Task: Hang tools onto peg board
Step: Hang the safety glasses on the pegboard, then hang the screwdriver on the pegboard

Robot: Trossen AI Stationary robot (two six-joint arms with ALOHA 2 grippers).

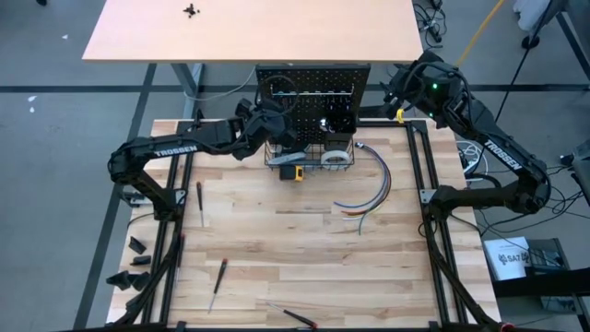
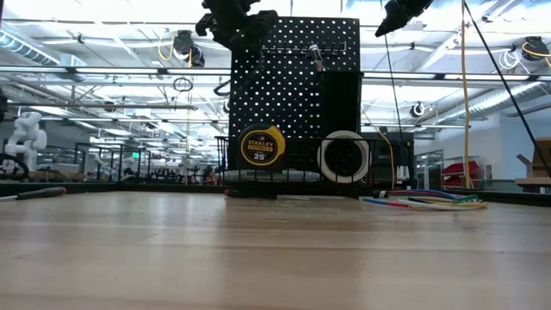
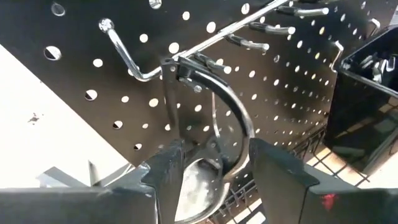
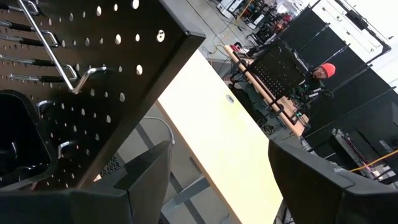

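The black peg board [image 1: 313,92] stands upright at the table's far edge. On its upper left hook [image 3: 134,65] hangs a dark tool [image 3: 214,99] with a curved arm. My left gripper [image 3: 214,180] is open at that spot, one finger on each side of the tool's lower end. The white tape roll [image 2: 344,157] sits in the wire basket [image 1: 309,164] at the board's foot, and the yellow tape measure is outside, at the basket's front. My right gripper [image 4: 217,180] waits open and empty, high up by the board's far right corner. My left gripper has its fingers [image 3: 168,168] on both sides of the hanging tool's lower end [image 3: 233,168], coming slanting up from the table's left. I cannot tell whether either finger touches it. The tool's top end rests on the hook.
Screwdrivers lie on the table at the left [image 1: 200,198], near left [image 1: 218,281] and near edge [image 1: 295,316]. A bundle of curved coloured wires [image 1: 369,189] lies right of the basket. A black bin [image 3: 367,93] is on the board's right. A peach tabletop [image 1: 249,28] stands behind.
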